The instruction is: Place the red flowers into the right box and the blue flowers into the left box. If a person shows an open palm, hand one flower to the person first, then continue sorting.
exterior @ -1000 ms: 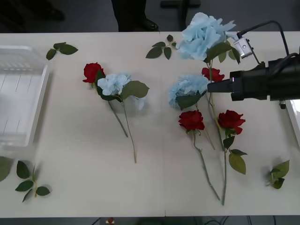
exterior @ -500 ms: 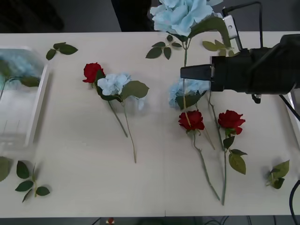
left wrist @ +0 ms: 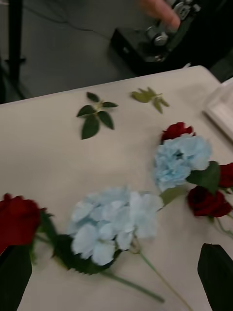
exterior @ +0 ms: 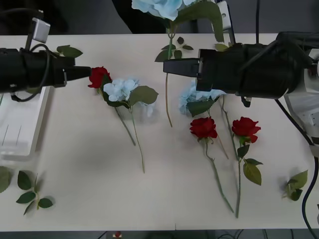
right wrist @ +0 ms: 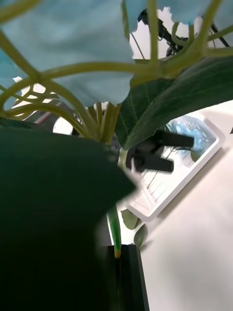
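My right gripper (exterior: pixel 167 67) is shut on the thin stem of a blue flower (exterior: pixel 160 7), held high over the table's far middle with the stem end dangling; in the right wrist view its stem (right wrist: pixel 114 234) runs down between the black fingers. My left gripper (exterior: pixel 85 73) is open, its tip just left of a red flower (exterior: pixel 98 76) that lies against a blue flower (exterior: pixel 121 88). That pair shows as red flower (left wrist: pixel 17 222) and blue flower (left wrist: pixel 112 224). Two more red flowers (exterior: pixel 203 127) lie right of centre. The left box (exterior: pixel 20 127) is partly under the left arm.
Another blue flower (exterior: pixel 194 97) lies partly beneath the right arm. Loose leaf sprigs (exterior: pixel 34 191) lie at the front left, front right (exterior: pixel 296 185) and far middle (exterior: pixel 172 51). A corner of the right box (left wrist: pixel 221 104) shows in the left wrist view.
The right arm has carried the blue flower up and to the left. The left arm has swung in from the left, its tip now beside the left-hand red flower.
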Motion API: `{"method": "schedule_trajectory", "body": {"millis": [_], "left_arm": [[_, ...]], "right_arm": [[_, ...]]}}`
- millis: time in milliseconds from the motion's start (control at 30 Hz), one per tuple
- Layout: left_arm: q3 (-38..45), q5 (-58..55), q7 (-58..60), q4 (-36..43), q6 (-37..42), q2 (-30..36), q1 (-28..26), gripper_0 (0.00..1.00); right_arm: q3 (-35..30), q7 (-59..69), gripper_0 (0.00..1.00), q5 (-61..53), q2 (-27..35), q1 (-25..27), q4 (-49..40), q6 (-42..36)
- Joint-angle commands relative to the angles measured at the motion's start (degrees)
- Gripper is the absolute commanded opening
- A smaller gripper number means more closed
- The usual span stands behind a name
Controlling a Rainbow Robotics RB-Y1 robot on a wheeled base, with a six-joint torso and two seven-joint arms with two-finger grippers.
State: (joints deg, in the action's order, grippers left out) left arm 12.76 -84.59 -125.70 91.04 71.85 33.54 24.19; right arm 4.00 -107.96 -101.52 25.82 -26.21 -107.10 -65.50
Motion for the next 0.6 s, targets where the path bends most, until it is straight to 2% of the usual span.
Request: {"method": "schedule_trajectory", "body": {"millis": [33, 233, 433, 600], "left_arm": [[-4.06, -8.49, -5.53, 5.11, -1.02, -2.08, -4.33, 1.00], [-10.47, -19.30, -13.70, 12.06, -4.71, -4.27, -11.09, 1.00], [-11.44, -19.82, -14.58, 13.20, -4.97, -4.63, -11.89, 1.00], [-11.44, -19.65, -14.40, 13.11, -4.88, -4.54, -11.97, 1.00]], "right_arm": [[-0.66, -1.64, 0.00, -0.87, -0.06, -1.21, -2.06, -0.15], [-1.36, -2.08, 0.00, -0.87, 0.11, -1.21, -1.71, -0.51], [-4.09, -3.05, 0.00, -0.34, 0.38, -1.30, -1.79, -1.56], [-7.51, -11.31, 0.00, 4.93, 0.55, -1.48, -2.23, -1.56]]}}
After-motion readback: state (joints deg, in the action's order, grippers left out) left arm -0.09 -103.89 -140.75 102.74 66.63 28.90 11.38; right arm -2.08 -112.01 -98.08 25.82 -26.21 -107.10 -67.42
